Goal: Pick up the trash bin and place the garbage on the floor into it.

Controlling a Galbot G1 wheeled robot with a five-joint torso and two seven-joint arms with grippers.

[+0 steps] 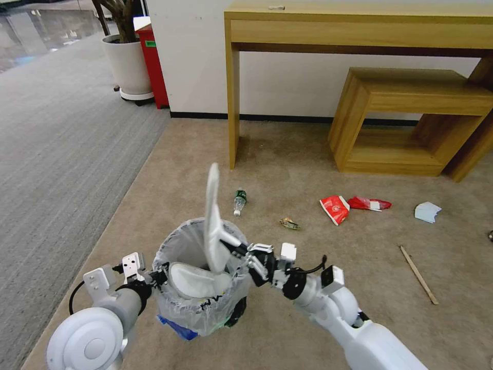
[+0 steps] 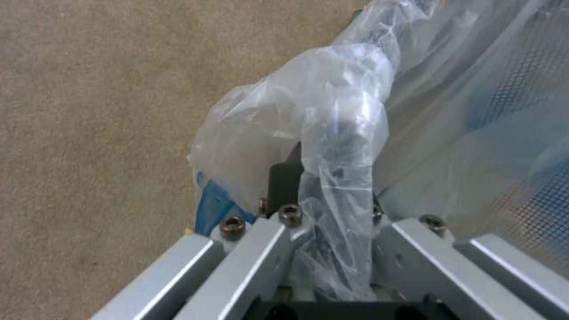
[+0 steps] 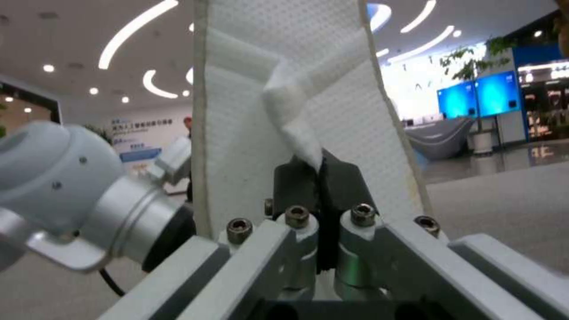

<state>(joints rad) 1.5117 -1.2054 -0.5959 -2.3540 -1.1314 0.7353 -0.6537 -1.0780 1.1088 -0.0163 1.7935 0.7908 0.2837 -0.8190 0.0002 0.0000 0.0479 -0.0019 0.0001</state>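
The trash bin (image 1: 204, 307), black and lined with a crinkly clear bag, is held at the lower middle of the head view. My left gripper (image 1: 158, 276) is shut on its bag-covered rim (image 2: 341, 133), seen close up in the left wrist view. One white slipper (image 1: 197, 281) lies inside the bin. My right gripper (image 1: 235, 247) is shut on the strap of a second white slipper (image 1: 212, 216) (image 3: 278, 80), which stands upright over the bin's mouth. On the beige floor (image 1: 308, 154) lie a small bottle (image 1: 239, 201), a crushed can (image 1: 289, 223), two red wrappers (image 1: 335, 208), a blue tissue (image 1: 427, 211) and a wooden stick (image 1: 418, 274).
A tall wooden desk (image 1: 359, 31) and a low wooden shelf (image 1: 411, 118) stand against the white wall ahead. A potted plant (image 1: 128, 64) and a red box (image 1: 154, 61) sit at the far left, beside the grey ribbed carpet (image 1: 61, 154).
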